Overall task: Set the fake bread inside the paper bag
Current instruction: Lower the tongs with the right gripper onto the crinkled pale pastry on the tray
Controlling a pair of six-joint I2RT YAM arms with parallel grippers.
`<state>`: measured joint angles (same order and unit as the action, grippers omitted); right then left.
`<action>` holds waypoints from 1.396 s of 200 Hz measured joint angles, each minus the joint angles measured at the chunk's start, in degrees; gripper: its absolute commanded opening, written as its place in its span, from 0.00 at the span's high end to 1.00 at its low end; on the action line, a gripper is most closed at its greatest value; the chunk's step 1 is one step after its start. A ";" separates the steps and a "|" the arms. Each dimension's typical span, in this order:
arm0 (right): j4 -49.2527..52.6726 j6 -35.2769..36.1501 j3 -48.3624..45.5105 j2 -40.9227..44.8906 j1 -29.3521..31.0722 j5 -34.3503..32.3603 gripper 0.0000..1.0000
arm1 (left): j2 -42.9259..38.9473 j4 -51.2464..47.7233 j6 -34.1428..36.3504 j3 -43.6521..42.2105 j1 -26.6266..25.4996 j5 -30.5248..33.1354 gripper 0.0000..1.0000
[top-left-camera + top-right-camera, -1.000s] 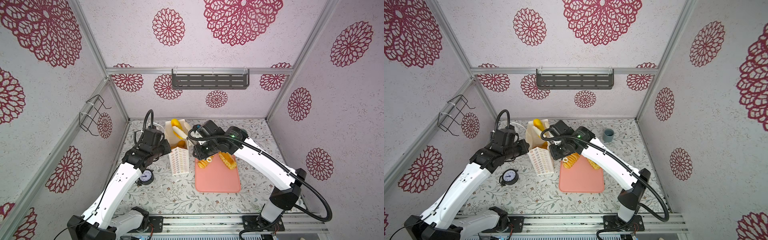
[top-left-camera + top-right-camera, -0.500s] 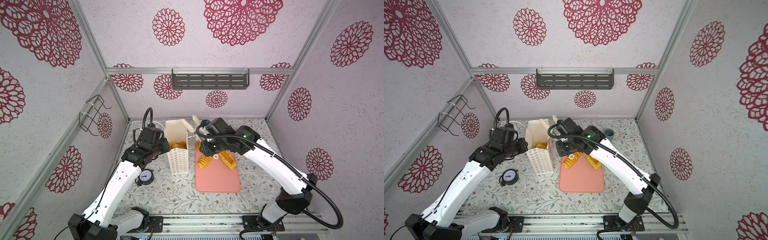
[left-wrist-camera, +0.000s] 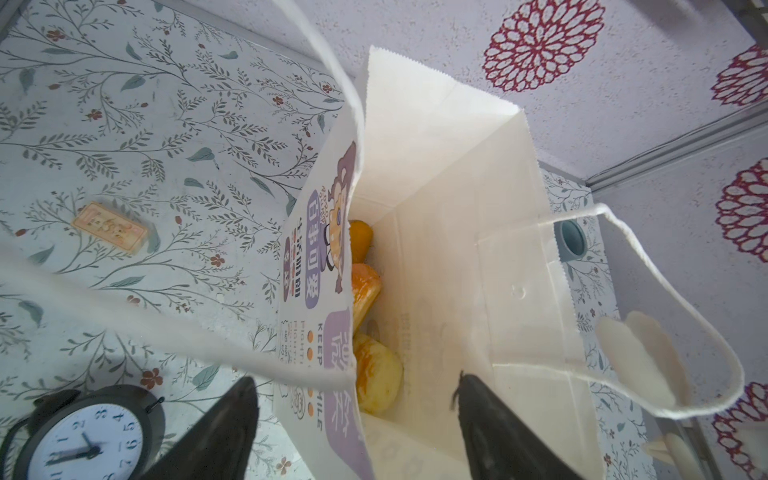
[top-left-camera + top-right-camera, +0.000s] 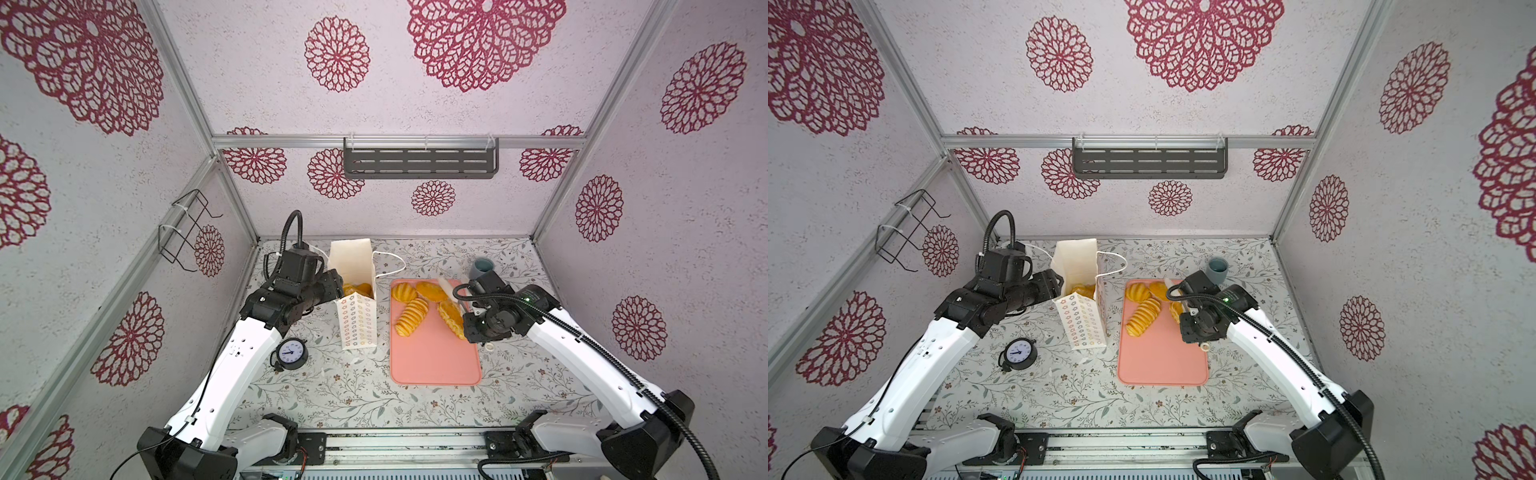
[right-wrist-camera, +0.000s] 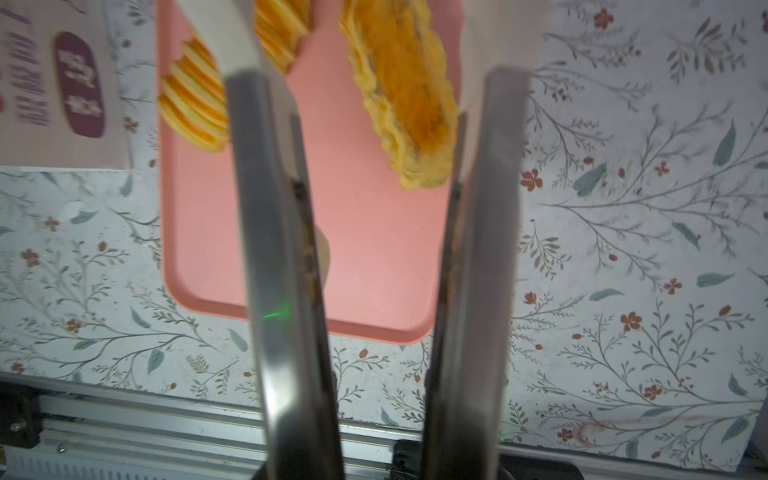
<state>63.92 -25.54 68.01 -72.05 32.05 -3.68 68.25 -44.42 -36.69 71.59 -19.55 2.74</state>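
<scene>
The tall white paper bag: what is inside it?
Three glossy golden-brown toy breads lie deep inside the tall white paper bag, seen in the left wrist view. Its printed wall covers part of them, so more may be hidden.

Glossy bread (image 4: 409, 318), matt paper bag (image 4: 353, 266)

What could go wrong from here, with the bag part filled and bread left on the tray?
1. The left gripper is open astride the paper bag's printed wall, with the cord handle draped close by; pulling out could snag it and tip the unheld bag.
2. The tongs hang open by the flaky pastry near the pink tray's edge; a glossy, uneven piece may slip out on the way over.
</scene>
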 measured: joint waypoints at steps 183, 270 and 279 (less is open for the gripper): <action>-9.97 2.19 -11.23 -6.23 -8.66 7.87 0.50 | -7.28 3.48 -1.49 -7.56 0.00 -3.63 0.03; -8.17 4.13 -11.23 -10.12 -8.63 8.61 0.50 | -7.91 5.46 -2.32 -8.79 0.00 -3.80 0.03; -7.93 4.13 -11.23 -10.23 -8.44 8.70 0.50 | -7.91 5.79 -2.34 -8.81 0.00 -3.82 0.03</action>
<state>55.99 -21.41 56.77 -82.28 23.62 5.02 60.34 -38.63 -39.03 62.78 -19.55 -1.08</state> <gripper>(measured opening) 0.505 0.974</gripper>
